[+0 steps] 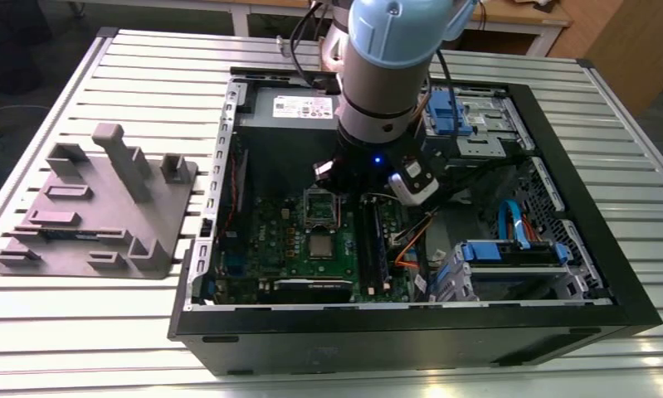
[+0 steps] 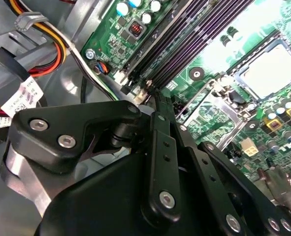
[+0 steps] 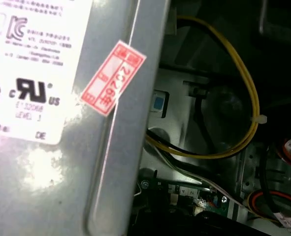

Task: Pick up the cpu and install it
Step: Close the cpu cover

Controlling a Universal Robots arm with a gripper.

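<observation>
One black computer case [image 1: 420,325] lies open on the slatted metal table [image 1: 76,348], and I have the pale blue and grey robot arm [image 1: 389,75] reaching down into its middle. The black gripper [image 2: 157,123] hangs low over the green motherboard [image 1: 270,240]; it is fully shut, and I see nothing in its grasp. The cpu [image 1: 324,246], a small silvery-grey square chip, lies flat on the board inside a dark frame, just beside the long black memory slots [image 2: 184,44], and apart from the gripper. In the second wrist view it shows as a bright pale square [image 2: 271,73]. In the first wrist view, a yellow cable [image 3: 253,108] loops beside a large grey metal box [image 3: 61,191] bearing a red sticker [image 3: 113,78]. A grey moulded fixture [image 1: 99,207] sits outside the case, toward the exterior view's left.
</observation>
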